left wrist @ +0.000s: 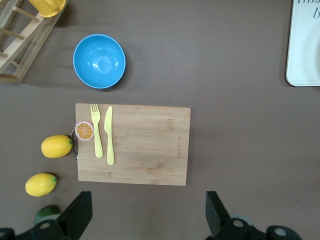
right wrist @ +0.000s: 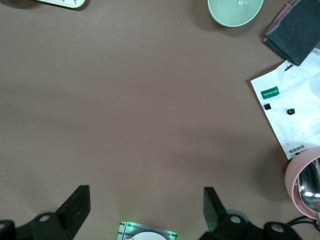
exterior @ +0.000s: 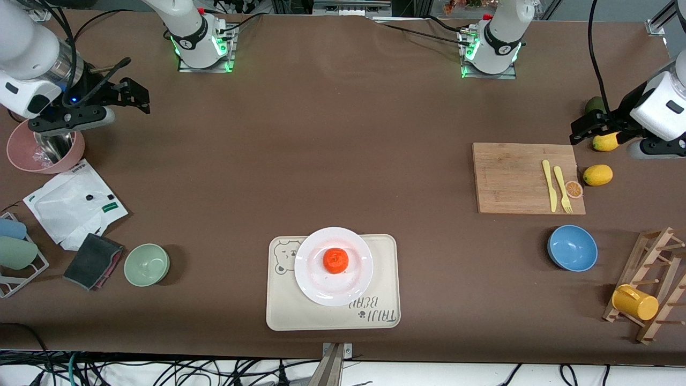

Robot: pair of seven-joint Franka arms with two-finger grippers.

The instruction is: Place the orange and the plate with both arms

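Your inventory of the worktop (exterior: pixel 343 134) stood thus.

Task items: the orange (exterior: pixel 336 260) sat in the middle of the plate (exterior: pixel 316 279), and the plate rested on the bear-print tray (exterior: pixel 332 316), at the edge nearest the front camera, midway between the two arms' ends.

Grippers: your left gripper (left wrist: pixel 145 212) hung with jaws wide and holding nothing, over the worktop beside the cutting board (exterior: pixel 509 182), close to a lemon (exterior: pixel 605 142). Your right gripper (right wrist: pixel 142 210) hung the same way, jaws wide and empty, over bare worktop beside the pink bowl (exterior: pixel 32 161). Neither touched orange or plate.

Left arm's end: the board carried a yellow knife (exterior: pixel 548 185), a yellow fork (exterior: pixel 563 188) and an orange slice (exterior: pixel 574 189) at its edge; a second lemon (exterior: pixel 597 175) lay just beside it. You also had a blue bowl (exterior: pixel 572 247) and a wooden rack (exterior: pixel 651 284) holding a yellow cup (exterior: pixel 635 302).

Right arm's end: white packet (exterior: pixel 75 203), dark cloth (exterior: pixel 94 261), green bowl (exterior: pixel 147 264).
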